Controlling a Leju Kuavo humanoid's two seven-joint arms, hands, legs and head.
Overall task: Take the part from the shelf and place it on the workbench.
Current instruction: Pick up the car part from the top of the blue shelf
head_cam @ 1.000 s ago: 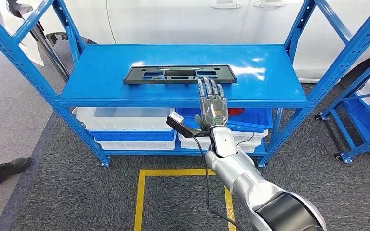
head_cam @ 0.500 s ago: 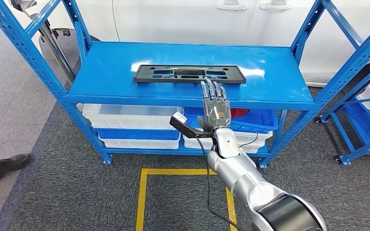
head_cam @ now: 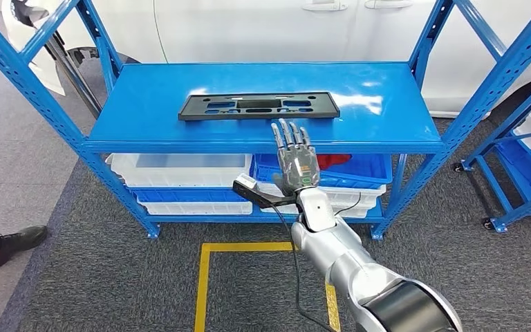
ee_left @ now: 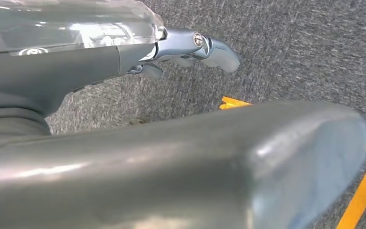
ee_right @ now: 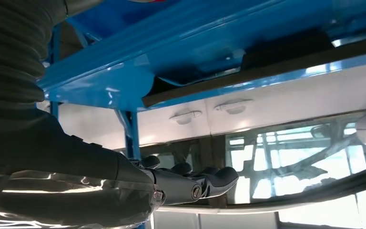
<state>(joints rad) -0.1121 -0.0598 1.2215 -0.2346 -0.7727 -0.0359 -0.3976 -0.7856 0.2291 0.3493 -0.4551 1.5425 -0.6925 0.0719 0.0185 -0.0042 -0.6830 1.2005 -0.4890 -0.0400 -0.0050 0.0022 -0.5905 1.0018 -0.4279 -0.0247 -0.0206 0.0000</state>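
We had the right robot hand [head_cam: 295, 162] up in front of the blue shelf [head_cam: 145, 104], palm down, fingers [head_cam: 287, 135] straight and spread, grasping nothing. Fingertips sat over the shelf's front lip, just short of the part [head_cam: 258, 106], not touching it in the head view.

The part was a flat black slotted plate lying lengthwise on the top shelf deck, near the front edge, roughly centred. From the right wrist view we saw it edge-on [ee_right: 267, 69] as a dark strip against the blue deck, with the right robot hand's [ee_right: 190, 183] fingers extended and apart from it.

Left robot hand [ee_left: 190, 47] hung low over grey carpet [ee_left: 290, 43] with a yellow floor line [ee_left: 362, 191] beside it. Its fingers looked partly curled with nothing in them, and the thumb blocked most of the frame, but the hand was open.

Below the deck: white bins [head_cam: 180, 169] on the left, blue bins [head_cam: 359, 169] on the right with something red [head_cam: 332, 160] inside. A white car body [head_cam: 263, 28] stood behind the shelf. A person's black shoe [head_cam: 10, 243] showed at the left edge of the head view.
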